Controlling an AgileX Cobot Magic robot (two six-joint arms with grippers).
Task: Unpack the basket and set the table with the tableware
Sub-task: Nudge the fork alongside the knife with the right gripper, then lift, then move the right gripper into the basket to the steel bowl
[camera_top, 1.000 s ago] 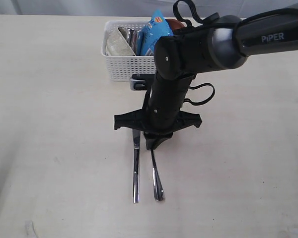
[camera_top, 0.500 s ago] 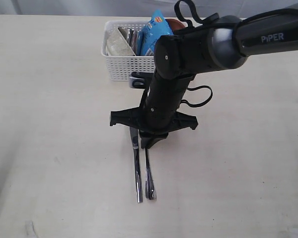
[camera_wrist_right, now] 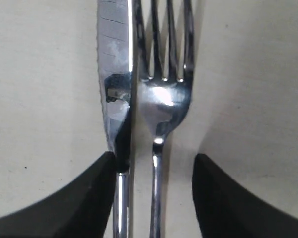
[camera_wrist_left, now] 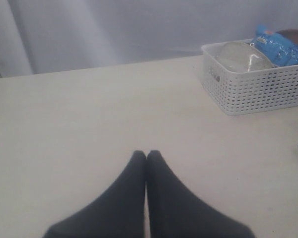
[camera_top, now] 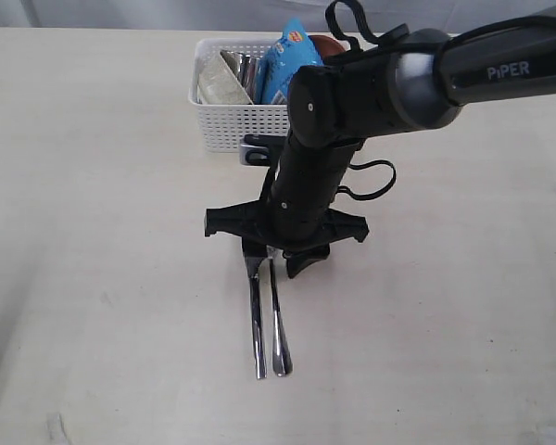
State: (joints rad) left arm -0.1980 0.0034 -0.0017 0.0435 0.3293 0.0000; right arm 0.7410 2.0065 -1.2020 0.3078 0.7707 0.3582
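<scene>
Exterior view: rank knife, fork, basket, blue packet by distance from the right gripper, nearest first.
1. fork and knife: side by side between the open jaws of the right gripper; too close to call.
2. basket: behind the gripper, near wall facing it.
3. blue packet: standing inside the basket, farther back.

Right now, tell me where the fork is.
In the exterior view the fork lies flat on the table near the middle, just right of the knife and parallel to it, nearer the camera than the basket; the open right gripper straddles both.
</scene>
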